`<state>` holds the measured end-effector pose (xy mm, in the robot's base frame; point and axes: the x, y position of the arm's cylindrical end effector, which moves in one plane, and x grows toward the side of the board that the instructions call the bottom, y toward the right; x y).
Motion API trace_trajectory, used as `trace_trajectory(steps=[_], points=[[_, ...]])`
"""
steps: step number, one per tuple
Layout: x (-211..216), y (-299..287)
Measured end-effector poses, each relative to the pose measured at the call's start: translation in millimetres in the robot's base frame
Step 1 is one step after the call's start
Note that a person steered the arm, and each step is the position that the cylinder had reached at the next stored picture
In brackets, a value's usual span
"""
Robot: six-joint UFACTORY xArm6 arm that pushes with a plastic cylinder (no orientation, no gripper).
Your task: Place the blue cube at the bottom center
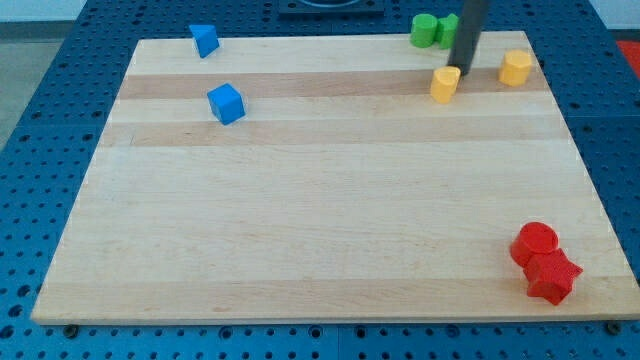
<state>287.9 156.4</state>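
Observation:
The blue cube [227, 103] sits on the wooden board [330, 220] at the upper left. A second blue block [205, 40], angular in shape, lies above it near the board's top edge. My dark rod comes down at the upper right, and my tip [463, 71] rests just right of a yellow block [446, 84], close to touching it. The tip is far to the right of the blue cube.
A yellow cylinder-like block [516, 68] lies right of the tip. Two green blocks [424, 31] [447, 29] sit at the top edge, partly behind the rod. A red cylinder [535, 243] and a red star-like block [552, 277] sit at the bottom right corner.

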Motion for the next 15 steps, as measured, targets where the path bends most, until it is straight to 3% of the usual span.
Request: trace_trajectory(steps=[3, 4, 5, 7, 8, 10, 11, 12, 13, 14, 15], points=[[103.8, -136.9], [125.1, -216.3], [109.8, -253.7], [2.7, -221.8], [15.1, -215.2], [116.5, -255.8], [116.5, -321.3], [72.0, -335.1], [24.1, -261.1], [5.5, -215.1], [24.7, -225.8]])
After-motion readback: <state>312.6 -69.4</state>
